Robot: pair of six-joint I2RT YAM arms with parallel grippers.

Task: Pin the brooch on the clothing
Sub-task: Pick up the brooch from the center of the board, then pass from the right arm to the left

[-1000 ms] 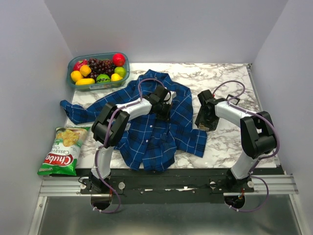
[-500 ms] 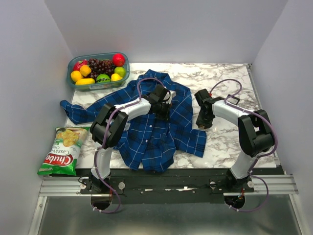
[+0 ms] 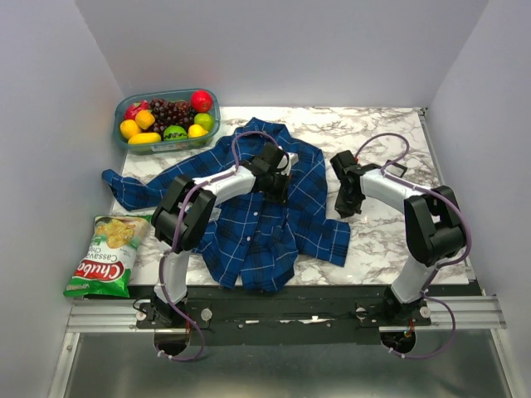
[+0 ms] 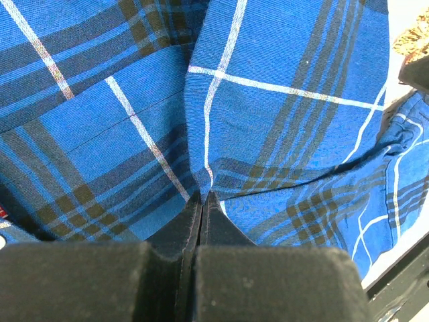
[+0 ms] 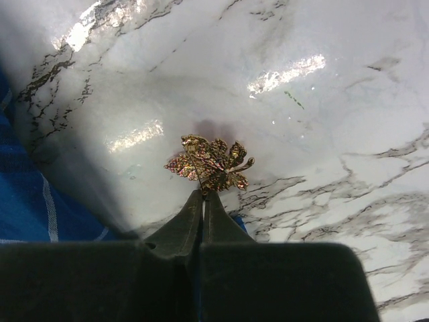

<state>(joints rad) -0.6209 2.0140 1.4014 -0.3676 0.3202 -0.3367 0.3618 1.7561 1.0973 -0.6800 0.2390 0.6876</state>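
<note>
Now | right gripper [image 5: 202, 196] just clamped from wide onto brooch [image 5: 211, 163] edge, just right of shirt [image 4: 288, 127] | left gripper [image 4: 202, 198] pinching a shirt fold | pickup likely secured; pinning not begun

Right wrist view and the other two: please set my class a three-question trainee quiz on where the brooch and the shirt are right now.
1. True or false: the left end effector is closed on a fold of the shirt.
2. Pick one: the brooch, at the closed tips of the right end effector, has behind it A) the bare marble table, B) the shirt, C) a wooden tray.
3. Fill in: in the top view, the chip bag lies on the ___ arm's side.

Key: 1 true; 2 A; 3 left.
</note>
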